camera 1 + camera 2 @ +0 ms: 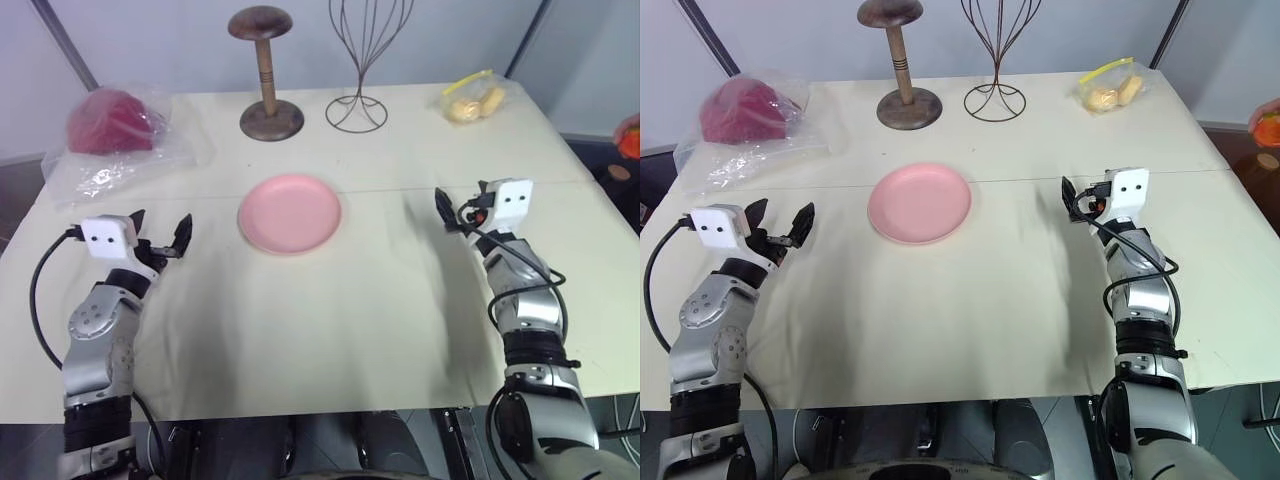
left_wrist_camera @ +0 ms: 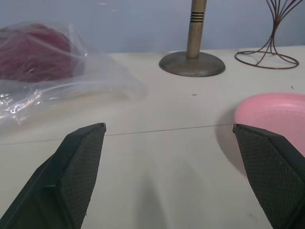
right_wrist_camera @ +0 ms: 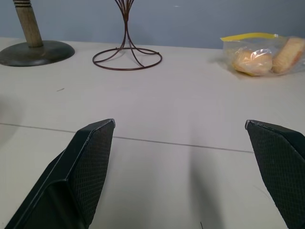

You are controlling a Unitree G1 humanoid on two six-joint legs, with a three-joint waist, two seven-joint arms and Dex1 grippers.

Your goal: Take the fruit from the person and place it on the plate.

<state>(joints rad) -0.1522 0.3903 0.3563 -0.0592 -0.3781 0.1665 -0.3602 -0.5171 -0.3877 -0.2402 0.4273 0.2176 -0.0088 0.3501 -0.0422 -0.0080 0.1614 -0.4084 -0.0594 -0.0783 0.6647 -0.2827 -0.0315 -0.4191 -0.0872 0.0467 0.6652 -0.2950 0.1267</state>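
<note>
We hold left hand [image 1: 158,236] and right hand [image 3: 181,157] level over the tabletop [image 1: 400,300], both spread wide, empty, flanking the plate [image 1: 290,213].

The plate [image 1: 290,213] is showing plain pink, the tablecloth [image 1: 330,320] cream, the wooden stand [image 1: 268,75] brown, the bagged lump [image 1: 108,122] dark red.

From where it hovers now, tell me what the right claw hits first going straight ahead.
Probably nothing near: the open right claw faces bare cream tabletop. Furthest along sits the clear bag of yellow pieces, slightly off-line; depth is unclear.
</note>
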